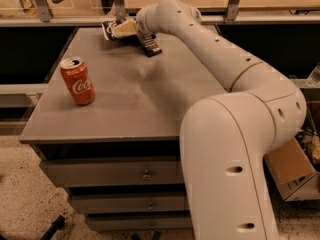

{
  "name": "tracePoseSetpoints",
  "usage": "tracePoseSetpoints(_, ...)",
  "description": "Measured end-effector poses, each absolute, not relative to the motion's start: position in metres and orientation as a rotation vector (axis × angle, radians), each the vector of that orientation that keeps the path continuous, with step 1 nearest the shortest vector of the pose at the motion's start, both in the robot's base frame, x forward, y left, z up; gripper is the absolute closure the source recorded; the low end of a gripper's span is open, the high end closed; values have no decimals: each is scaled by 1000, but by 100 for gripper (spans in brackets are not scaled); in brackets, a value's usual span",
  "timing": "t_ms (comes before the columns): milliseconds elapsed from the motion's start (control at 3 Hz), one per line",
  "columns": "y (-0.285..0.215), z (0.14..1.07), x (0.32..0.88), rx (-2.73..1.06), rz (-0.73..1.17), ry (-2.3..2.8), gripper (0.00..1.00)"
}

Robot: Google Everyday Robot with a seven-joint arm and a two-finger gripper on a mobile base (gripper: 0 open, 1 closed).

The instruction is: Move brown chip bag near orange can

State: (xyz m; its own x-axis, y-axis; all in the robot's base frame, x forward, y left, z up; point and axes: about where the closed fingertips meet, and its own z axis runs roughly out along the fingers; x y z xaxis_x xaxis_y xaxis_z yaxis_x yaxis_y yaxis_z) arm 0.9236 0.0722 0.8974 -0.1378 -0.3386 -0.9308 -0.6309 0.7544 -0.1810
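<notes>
Claw [131, 30] sits at the far end of the surface [150, 104], well beyond the orange can [78, 81] and to its right, set against the brown chip bag [111, 30]; whether it is apart, together or clamped on the bag cannot be told. The bag lies well apart from the can, on the far side of it, and the can stands upright

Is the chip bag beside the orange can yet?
No, the brown chip bag lies far back by the gripper, well apart from the orange can.
</notes>
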Motion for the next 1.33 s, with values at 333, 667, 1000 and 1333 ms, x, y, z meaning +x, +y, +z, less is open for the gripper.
tracePoseSetpoints(333,83,895,928,-795,336,1729,0)
tracePoseSetpoints(667,96,891,931,-848,359,1715,0)
tracePoseSetpoints(1000,110,888,929,-946,316,1706,0)
tracePoseSetpoints(1333,121,888,927,-1041,255,1692,0)
